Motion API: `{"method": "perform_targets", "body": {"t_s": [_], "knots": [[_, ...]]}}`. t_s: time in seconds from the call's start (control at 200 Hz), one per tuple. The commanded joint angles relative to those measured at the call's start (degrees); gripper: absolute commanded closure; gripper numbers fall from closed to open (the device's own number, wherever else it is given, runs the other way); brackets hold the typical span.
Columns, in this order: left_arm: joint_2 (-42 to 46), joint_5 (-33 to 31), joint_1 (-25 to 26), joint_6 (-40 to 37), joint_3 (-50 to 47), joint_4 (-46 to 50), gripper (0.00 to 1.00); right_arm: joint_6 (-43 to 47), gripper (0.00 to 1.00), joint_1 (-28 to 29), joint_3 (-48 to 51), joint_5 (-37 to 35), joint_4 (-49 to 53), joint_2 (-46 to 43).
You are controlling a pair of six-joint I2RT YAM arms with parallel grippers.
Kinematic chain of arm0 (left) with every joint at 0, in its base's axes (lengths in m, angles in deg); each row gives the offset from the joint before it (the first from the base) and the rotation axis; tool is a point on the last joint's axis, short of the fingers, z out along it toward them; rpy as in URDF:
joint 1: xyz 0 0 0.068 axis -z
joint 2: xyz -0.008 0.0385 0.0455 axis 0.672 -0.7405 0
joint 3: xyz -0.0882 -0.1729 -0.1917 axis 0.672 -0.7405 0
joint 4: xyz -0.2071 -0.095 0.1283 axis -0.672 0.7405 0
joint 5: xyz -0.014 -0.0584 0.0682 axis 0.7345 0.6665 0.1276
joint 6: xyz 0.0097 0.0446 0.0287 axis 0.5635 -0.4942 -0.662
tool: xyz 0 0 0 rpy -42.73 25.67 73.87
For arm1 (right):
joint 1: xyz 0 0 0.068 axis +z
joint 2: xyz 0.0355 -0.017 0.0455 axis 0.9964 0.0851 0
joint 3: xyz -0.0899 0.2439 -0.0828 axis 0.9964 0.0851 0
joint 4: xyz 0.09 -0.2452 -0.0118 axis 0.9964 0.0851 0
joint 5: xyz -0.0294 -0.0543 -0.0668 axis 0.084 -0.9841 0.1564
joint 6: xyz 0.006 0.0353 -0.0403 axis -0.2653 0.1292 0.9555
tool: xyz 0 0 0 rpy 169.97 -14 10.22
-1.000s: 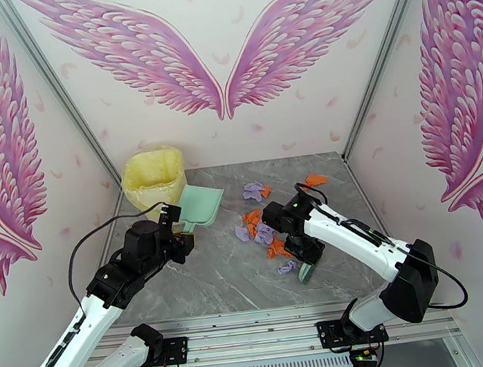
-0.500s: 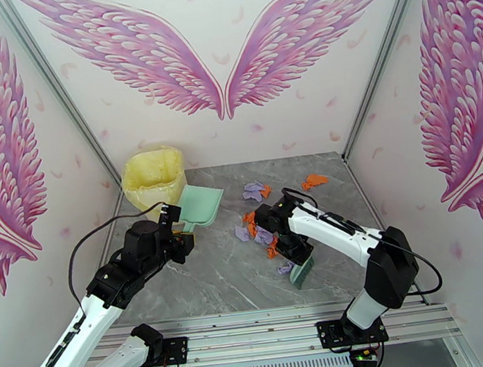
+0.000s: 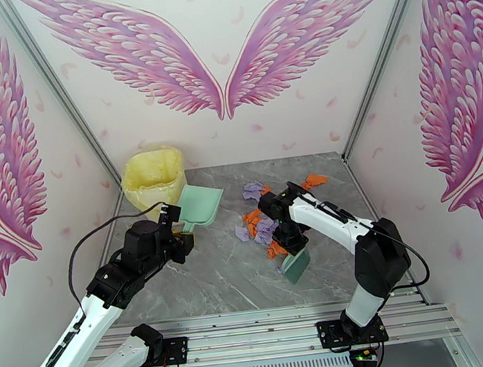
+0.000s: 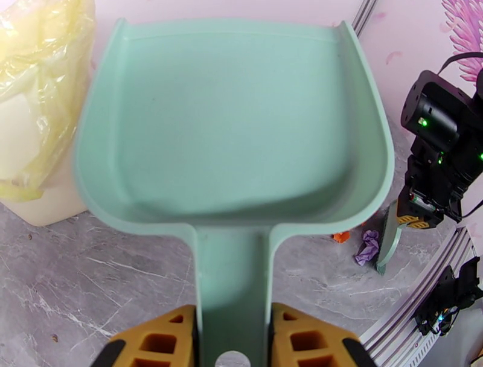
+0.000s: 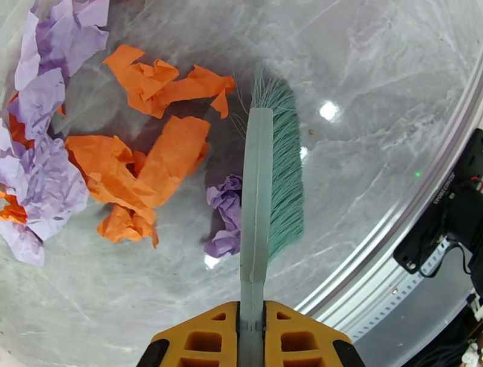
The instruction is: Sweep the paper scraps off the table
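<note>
Under both arms spreads the grey marble tabletop. Just left of the dustpan stands a bin lined with a yellow bag, probably where the swept paper will be tipped.

The left gripper is clamped on the dustpan's handle. The open mouth points away from the wrist and the pan is empty. It seems to be parked as a target, though I cannot tell whether its lip touches the tabletop.

Right of the dustpan and well apart from it, the right gripper is clamped on a green brush, bristles down. The brush sits on the side of the heap away from the dustpan, so a stroke would likely push paper toward it.

The scraps, orange and lavender, lie between dustpan and brush. One lavender bit touches the brush, and an orange one lies farther off.
</note>
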Motion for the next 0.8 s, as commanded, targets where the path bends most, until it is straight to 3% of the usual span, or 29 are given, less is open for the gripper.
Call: {"method": "perform_targets", "body": {"t_s": [0.0,0.34,0.56,0.695,0.795], "knots": [[-0.25,-0.15,0.21,0.21,-0.68,-0.99,1.0,2.83,1.0,-1.59,-2.94,-0.61,-7.54,0.94],[-1.56,0.11,0.06,0.02,-0.35,-1.08,1.0,9.64,1.0,-5.82,-8.84,-1.63,-7.91,1.33],[-1.79,0.11,0.1,0.01,-0.35,-1.02,1.0,10.39,1.0,-6.1,-7.46,-2.29,-3.28,-3.85],[-1.98,0.37,0.1,0.02,-0.35,-1.14,1.0,12.63,1.0,-6.11,-8.21,-7.2,2.72,-7.83],[-2.23,0.55,0.04,0.01,-0.25,-1.27,1.0,19.36,1.0,-6.28,-9.65,-12.66,4.32,-9.74]]}}
